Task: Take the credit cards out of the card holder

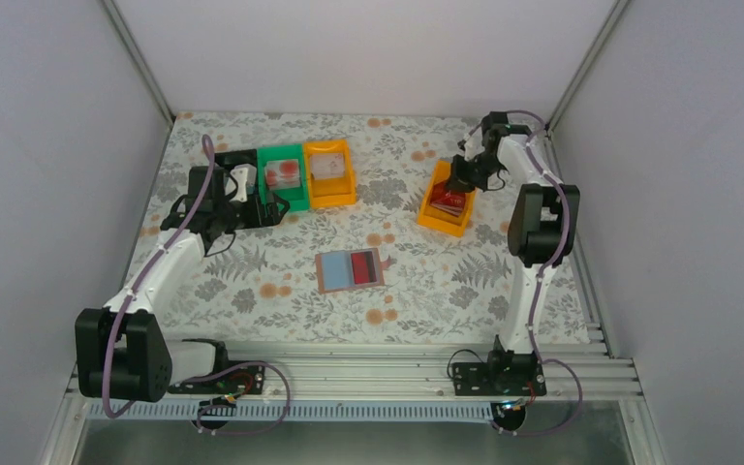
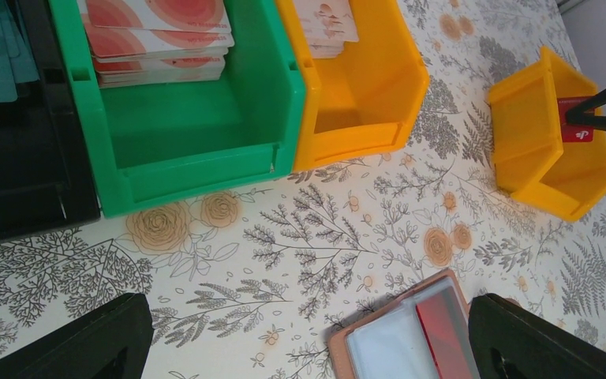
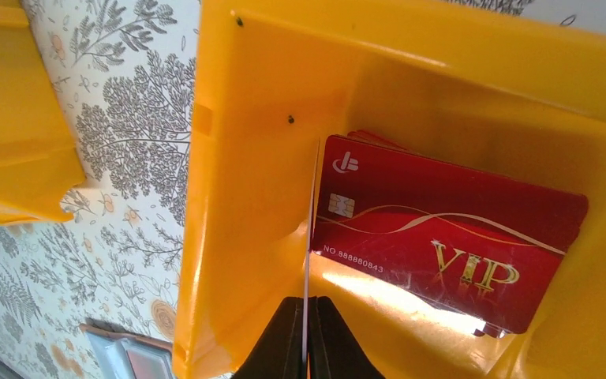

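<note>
The card holder [image 1: 350, 270] lies open at the table's middle, brownish-pink rim, a pale sleeve on the left and a dark red card [image 1: 361, 267] on the right. It also shows in the left wrist view [image 2: 404, 335]. My right gripper [image 1: 461, 180] is over the orange bin [image 1: 430, 213] at the back right, shut on a thin card [image 3: 309, 229] seen edge-on, held upright inside the bin. A red VIP card [image 3: 450, 237] lies in that bin. My left gripper [image 1: 215, 218] is open and empty beside the black bin [image 1: 215, 163], its fingers [image 2: 87, 347] wide apart over the cloth.
A black bin, a green bin [image 1: 297, 199] with reddish-white cards and an orange bin [image 1: 344, 189] with pale cards stand in a row at the back left. The floral cloth covers the table; white walls close in left, right and behind.
</note>
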Robot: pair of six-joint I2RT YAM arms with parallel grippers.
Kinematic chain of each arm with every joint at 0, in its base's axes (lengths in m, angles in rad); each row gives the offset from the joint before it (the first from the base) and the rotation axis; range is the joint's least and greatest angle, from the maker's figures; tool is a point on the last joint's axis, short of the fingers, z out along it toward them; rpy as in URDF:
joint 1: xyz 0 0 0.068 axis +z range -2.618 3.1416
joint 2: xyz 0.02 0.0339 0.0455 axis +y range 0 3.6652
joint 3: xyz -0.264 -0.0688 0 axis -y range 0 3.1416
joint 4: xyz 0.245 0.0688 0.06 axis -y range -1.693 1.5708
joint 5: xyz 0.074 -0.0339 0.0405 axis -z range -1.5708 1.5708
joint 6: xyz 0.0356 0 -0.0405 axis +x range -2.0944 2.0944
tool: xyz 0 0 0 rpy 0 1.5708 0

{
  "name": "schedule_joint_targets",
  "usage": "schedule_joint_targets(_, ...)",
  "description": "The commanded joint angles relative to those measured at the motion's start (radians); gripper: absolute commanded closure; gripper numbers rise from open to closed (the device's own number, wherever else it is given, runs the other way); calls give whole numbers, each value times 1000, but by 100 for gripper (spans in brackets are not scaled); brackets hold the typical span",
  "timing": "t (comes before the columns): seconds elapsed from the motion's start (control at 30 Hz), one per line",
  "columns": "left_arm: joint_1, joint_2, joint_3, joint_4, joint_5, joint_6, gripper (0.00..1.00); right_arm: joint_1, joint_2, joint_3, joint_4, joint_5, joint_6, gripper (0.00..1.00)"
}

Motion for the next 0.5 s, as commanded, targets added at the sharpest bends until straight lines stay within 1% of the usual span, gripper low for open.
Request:
schedule_joint_targets(0.0, 5, 7, -3, 16, 16, -2, 0, 10, 8, -4, 6, -2, -1, 96)
schedule_joint_targets(0.27, 5, 11, 1, 19, 27, 4, 0, 10, 12, 9, 9, 6, -2, 95)
schedule_joint_targets(0.4, 5, 16, -1, 22, 32, 4, 0, 9, 11, 47, -8, -81, -19, 95)
schedule_joint_targets(0.47, 5, 15, -1, 22, 34, 4, 0, 8, 1, 61, -16, -91, -17, 95)
